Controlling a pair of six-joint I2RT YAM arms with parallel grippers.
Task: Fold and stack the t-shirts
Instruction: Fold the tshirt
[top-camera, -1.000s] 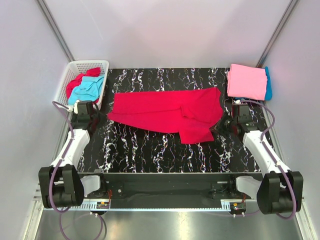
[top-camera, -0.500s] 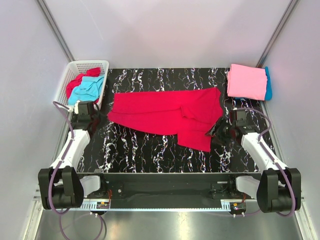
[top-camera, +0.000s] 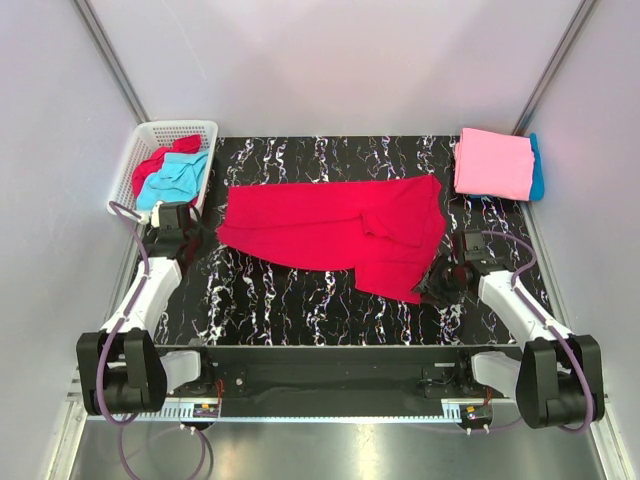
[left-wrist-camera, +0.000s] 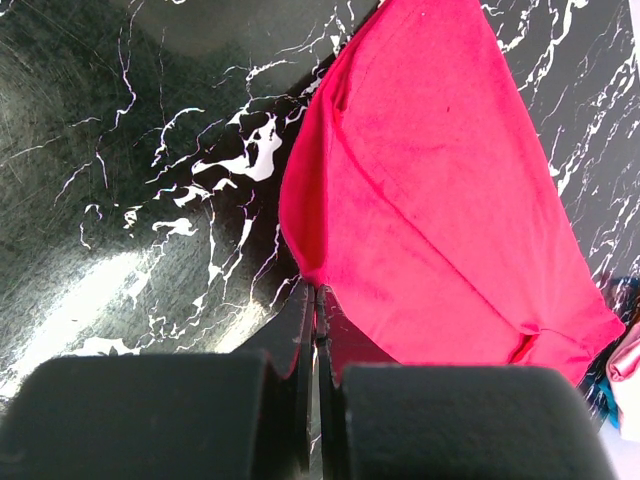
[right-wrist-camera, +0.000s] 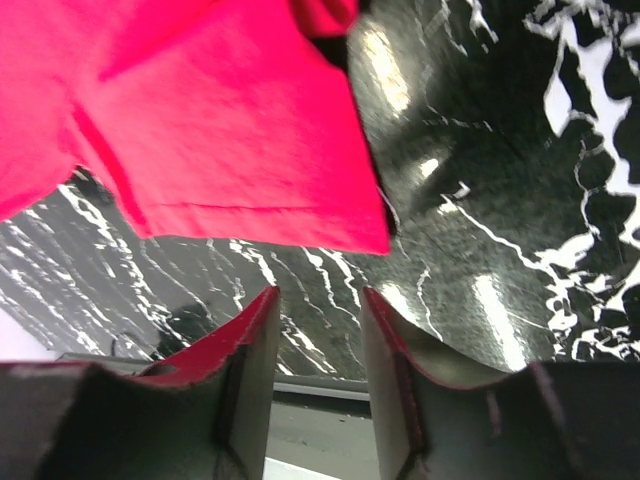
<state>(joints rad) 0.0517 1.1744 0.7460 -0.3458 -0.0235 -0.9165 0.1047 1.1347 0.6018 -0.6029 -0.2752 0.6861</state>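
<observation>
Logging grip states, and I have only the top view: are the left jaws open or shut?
Observer: The left jaws are shut. In the left wrist view they meet the edge of the red shirt, but I cannot tell whether cloth is pinched.
Operator: And the right jaws?
Observer: Open, with nothing between them. In the right wrist view the shirt's hem corner lies just past them.

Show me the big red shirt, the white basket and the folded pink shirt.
red shirt (top-camera: 320, 225), top view, middle of the spread cloth
white basket (top-camera: 180, 126), top view, its far rim
pink shirt (top-camera: 492, 162), top view, centre of the folded top
</observation>
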